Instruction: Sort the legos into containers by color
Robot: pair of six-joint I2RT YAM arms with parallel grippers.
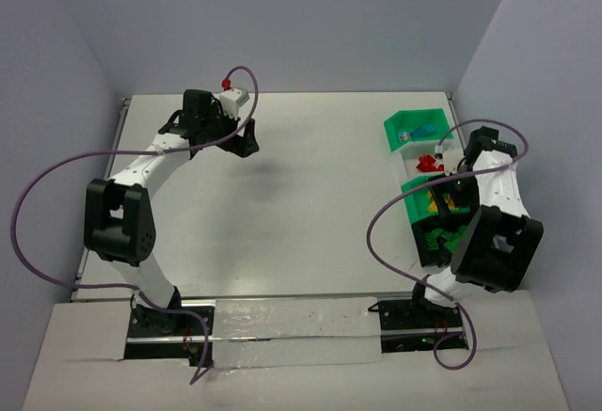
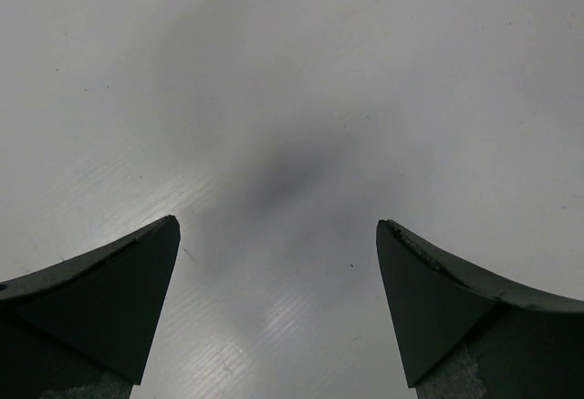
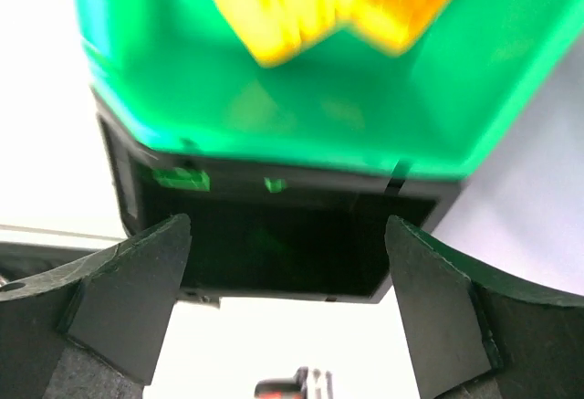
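Above the white worktop [image 1: 310,204], the overhead camera finds the left arm [image 1: 141,162] hanging over bare surface toward the far left, while the right arm [image 1: 494,213] bends over a row of containers [image 1: 400,127] along the right edge. A blue brick [image 1: 420,132] lies in the farthest one, red bricks [image 1: 430,163] in the next, yellow bricks [image 1: 444,202] and green bricks [image 1: 442,240] in those nearer, and no loose piece shows elsewhere, so the sorting looks all but finished. From the left wrist, the left jaws stand wide apart with nothing between them and only worktop below. From the right wrist, the right jaws are likewise spread and empty, poised close over a green bin [image 3: 301,116] holding blurred yellow pieces, with a dark bin [image 3: 274,244] next to it carrying small green ones; what remains, at most, appears to be a final check.
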